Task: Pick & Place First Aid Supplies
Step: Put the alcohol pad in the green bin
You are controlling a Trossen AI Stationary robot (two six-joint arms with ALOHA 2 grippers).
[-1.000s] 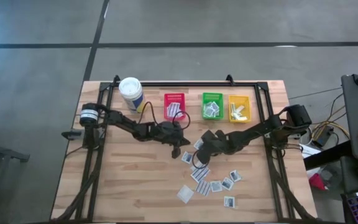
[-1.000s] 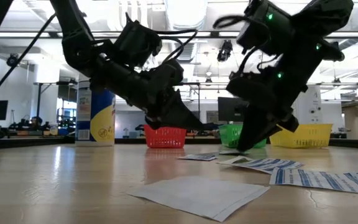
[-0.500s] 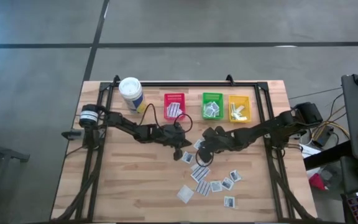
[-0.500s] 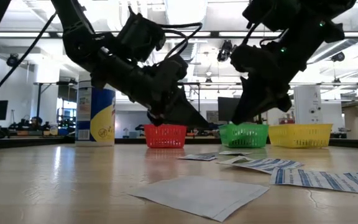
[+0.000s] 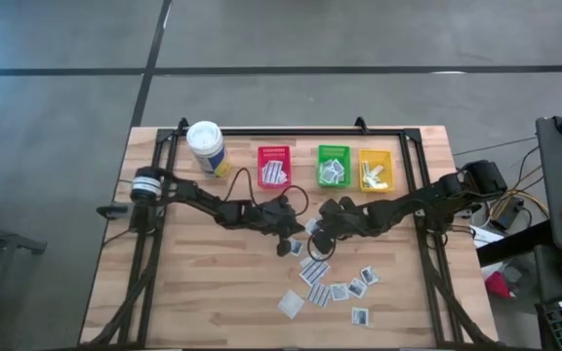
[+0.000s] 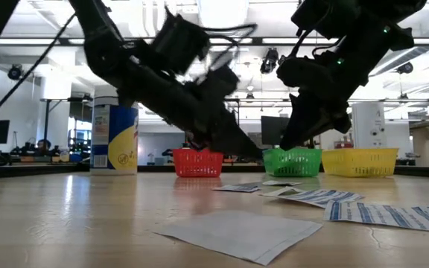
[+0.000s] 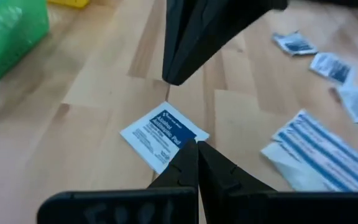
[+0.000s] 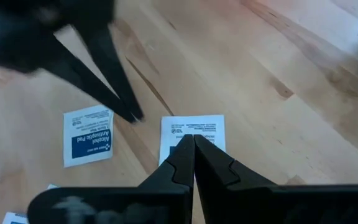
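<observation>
Left wrist view is showing a white alcohol pad packet (image 7: 164, 135) with a dark-blue print lying flat on the wooden table (image 7: 98, 81), just ahead of the left gripper (image 7: 197, 147), whose fingers are pressed together and holding nothing. The right wrist view is showing a second packet (image 8: 191, 132) under the right gripper (image 8: 193, 140), which is likewise closed and empty. Both tips are pointing down at the loose packets near the table's middle, presumably lining up for a pick; each would need to spread first. In the high view, more packets (image 5: 340, 290) are lying scattered toward the near edge, while the red bin (image 5: 274, 168), green bin (image 5: 334, 167) and yellow bin (image 5: 376, 170) are sitting in a row at the far side, each already holding packets. A white canister (image 5: 206, 146) is standing left of the bins.
</observation>
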